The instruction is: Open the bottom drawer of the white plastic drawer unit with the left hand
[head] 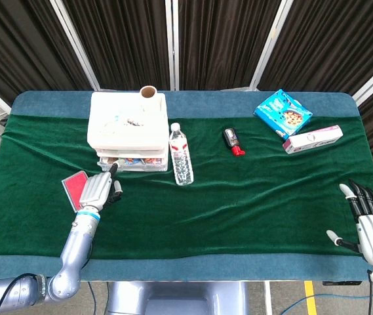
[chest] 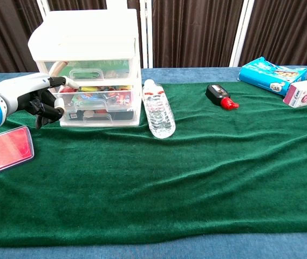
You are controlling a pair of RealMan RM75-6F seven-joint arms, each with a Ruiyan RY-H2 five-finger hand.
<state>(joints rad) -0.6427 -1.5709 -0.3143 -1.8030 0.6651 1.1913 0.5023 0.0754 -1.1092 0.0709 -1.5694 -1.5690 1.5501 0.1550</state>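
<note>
drawer unit [chest: 91, 70] at desk [head: 238, 197] far-left, bottom drawer [chest: 100, 115] closed | left robot hand [chest: 37, 97] at unit's front-left corner, fingers curled, one extended toward the drawers, contact unclear | right robot hand [head: 368, 220] spread, holding nothing, at near-right edge

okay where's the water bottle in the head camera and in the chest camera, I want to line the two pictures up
Head view: the water bottle lies left of centre on the green cloth, cap pointing away, just right of the white drawer unit.
Chest view: the water bottle lies just above centre, again just right of the white drawer unit.
Shared landmark: the drawer unit, directly beside the bottle in both views.
</note>
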